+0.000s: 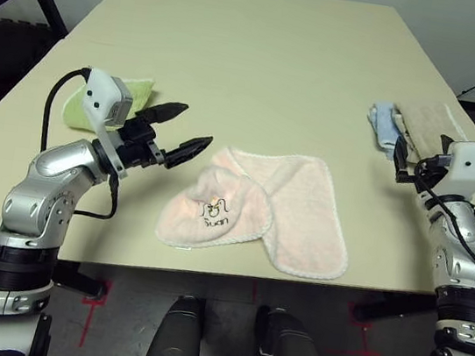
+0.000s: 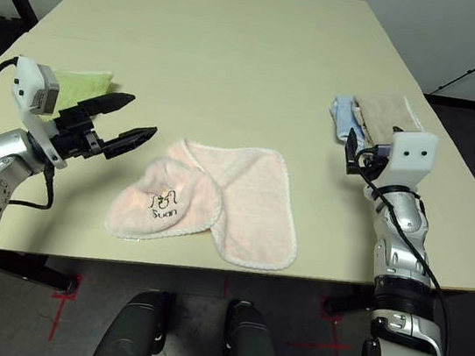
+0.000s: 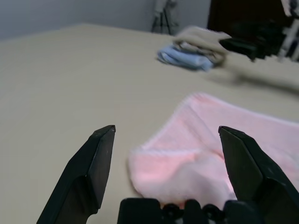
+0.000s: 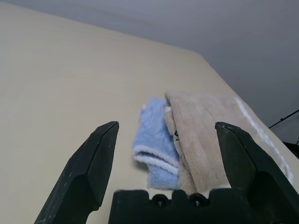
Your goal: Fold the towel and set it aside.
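— Lying near the front edge of the table [image 1: 264, 49], the towel [image 1: 290, 212] is pale pink and only partly folded: one end is rolled over into a rounded lump with the dark embroidered logo [image 1: 213, 213] facing up, the rest spread flat toward the robot's right.

— And the arms?

— The left gripper [image 1: 176, 130] hangs just beside the towel's rolled end, above the tabletop, pointing across toward it. Its two black fingers stand wide apart with nothing between them. In the left wrist view the pink cloth sits beyond the fingertips.

— The right one?

— The right gripper [image 2: 354, 150] is well apart from the towel, at the table's right side, its jaws spread and empty. Just past it rest a folded blue cloth [image 4: 154, 140] and a beige cloth [image 4: 205, 135], touching each other. A light green cloth [image 1: 139, 93] lies behind the left arm.
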Robot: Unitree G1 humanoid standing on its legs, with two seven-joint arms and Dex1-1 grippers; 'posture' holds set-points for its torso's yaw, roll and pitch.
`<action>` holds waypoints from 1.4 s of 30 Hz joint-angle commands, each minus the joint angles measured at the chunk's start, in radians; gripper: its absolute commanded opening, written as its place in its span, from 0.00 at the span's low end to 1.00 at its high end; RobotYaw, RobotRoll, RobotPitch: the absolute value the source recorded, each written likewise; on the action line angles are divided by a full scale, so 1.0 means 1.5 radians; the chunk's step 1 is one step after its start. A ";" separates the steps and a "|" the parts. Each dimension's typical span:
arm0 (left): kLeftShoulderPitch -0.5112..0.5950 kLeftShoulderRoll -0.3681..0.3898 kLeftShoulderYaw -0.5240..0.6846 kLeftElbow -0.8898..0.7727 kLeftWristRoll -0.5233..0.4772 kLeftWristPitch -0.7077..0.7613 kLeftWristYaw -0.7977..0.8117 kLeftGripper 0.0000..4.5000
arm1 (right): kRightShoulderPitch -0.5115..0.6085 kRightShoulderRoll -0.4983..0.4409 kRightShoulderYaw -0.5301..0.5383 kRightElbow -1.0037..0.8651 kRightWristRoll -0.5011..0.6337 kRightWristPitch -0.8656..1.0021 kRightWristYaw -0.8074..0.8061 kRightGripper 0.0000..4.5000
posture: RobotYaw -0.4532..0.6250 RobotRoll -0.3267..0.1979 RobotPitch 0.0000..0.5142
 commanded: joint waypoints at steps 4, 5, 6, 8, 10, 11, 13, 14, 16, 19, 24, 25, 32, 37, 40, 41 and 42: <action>0.032 0.017 -0.005 -0.011 -0.008 -0.057 -0.076 1.00 | 0.010 -0.011 0.005 -0.017 0.005 0.013 0.027 0.99 | 0.67 0.62 0.19; 0.034 0.018 -0.007 -0.014 -0.008 -0.062 -0.084 1.00 | 0.010 -0.012 0.006 -0.018 0.005 0.016 0.032 0.99 | 0.67 0.62 0.19; 0.036 0.019 -0.008 -0.017 -0.009 -0.070 -0.096 1.00 | 0.010 -0.013 0.008 -0.019 0.006 0.018 0.037 0.99 | 0.67 0.62 0.19; 0.041 0.026 -0.012 -0.022 -0.009 -0.081 -0.120 1.00 | 0.009 -0.013 0.011 -0.022 0.005 0.022 0.045 0.99 | 0.67 0.62 0.19; 0.041 0.033 -0.016 -0.022 -0.004 -0.093 -0.139 1.00 | 0.008 -0.013 0.012 -0.025 0.006 0.026 0.052 0.99 | 0.67 0.62 0.19; 0.039 0.033 -0.017 -0.020 -0.001 -0.100 -0.142 1.00 | 0.008 -0.013 0.013 -0.027 0.008 0.031 0.057 0.99 | 0.67 0.62 0.19; 0.036 0.034 -0.022 -0.011 0.010 -0.122 -0.150 1.00 | 0.012 -0.012 0.016 -0.039 0.012 0.045 0.067 0.99 | 0.67 0.62 0.19; 0.036 0.036 -0.027 -0.005 0.019 -0.135 -0.156 1.00 | 0.015 -0.012 0.017 -0.047 0.015 0.057 0.072 0.99 | 0.67 0.62 0.19; 0.036 0.039 -0.035 0.008 0.031 -0.149 -0.165 1.00 | 0.021 -0.016 0.023 -0.062 0.015 0.072 0.084 0.99 | 0.67 0.62 0.20; 0.035 0.046 -0.042 0.024 0.040 -0.146 -0.166 1.00 | 0.031 -0.017 0.026 -0.084 0.020 0.085 0.094 0.99 | 0.66 0.62 0.20; 0.017 0.039 -0.051 0.056 0.035 -0.131 -0.161 1.00 | 0.056 -0.026 0.034 -0.171 0.046 0.168 0.125 0.99 | 0.64 0.62 0.21; 0.015 0.039 -0.053 0.058 0.033 -0.131 -0.164 1.00 | 0.063 -0.029 0.036 -0.190 0.052 0.190 0.132 0.99 | 0.64 0.62 0.21; 0.005 0.045 -0.060 0.079 0.041 -0.135 -0.169 1.00 | 0.093 -0.065 -0.013 -0.389 0.246 0.501 0.182 0.99 | 0.62 0.62 0.22; -0.003 0.043 -0.062 0.085 0.044 -0.136 -0.164 1.00 | 0.063 -0.124 -0.023 -0.387 0.345 0.721 0.194 0.99 | 0.62 0.62 0.22; -0.006 0.043 -0.063 0.085 0.045 -0.134 -0.162 1.00 | 0.024 -0.132 -0.025 -0.331 0.353 0.771 0.186 0.99 | 0.63 0.62 0.22; -0.008 0.043 -0.063 0.084 0.045 -0.132 -0.160 1.00 | 0.004 -0.135 -0.019 -0.299 0.351 0.785 0.190 0.99 | 0.63 0.62 0.22; -0.008 0.043 -0.064 0.083 0.046 -0.130 -0.159 1.00 | -0.013 -0.137 -0.014 -0.269 0.347 0.796 0.191 0.99 | 0.63 0.62 0.22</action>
